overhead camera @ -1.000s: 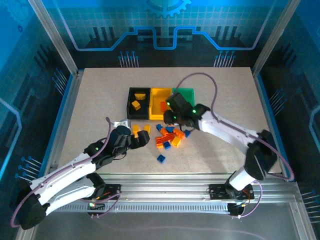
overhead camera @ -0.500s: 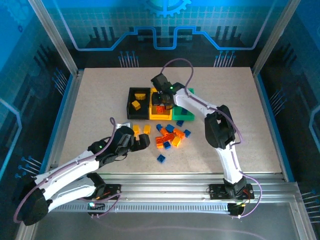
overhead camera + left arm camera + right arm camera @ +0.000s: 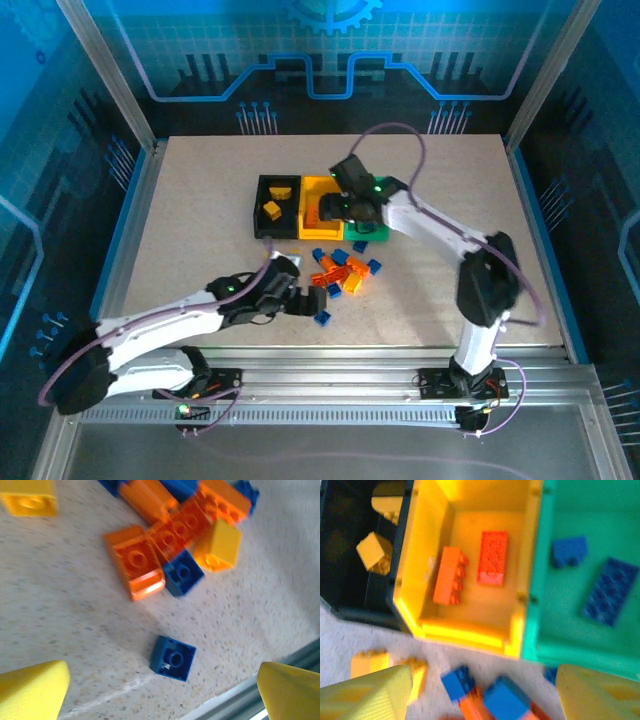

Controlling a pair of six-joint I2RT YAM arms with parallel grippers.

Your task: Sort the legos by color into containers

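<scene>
Left end effector (image 3: 162, 689) gapes over a small 2x2 blue lego (image 3: 172, 658).

We find three bins in a row just behind the worktop (image 3: 200, 200) centre: left bin (image 3: 350, 612), middle bin (image 3: 465, 632), right bin (image 3: 570, 630), walls touching. Two bricks (image 3: 492, 557) lie in each. A pile of loose bricks (image 3: 340, 272) lies just before them, and a lone brick (image 3: 322, 317) nearer the near edge.
</scene>
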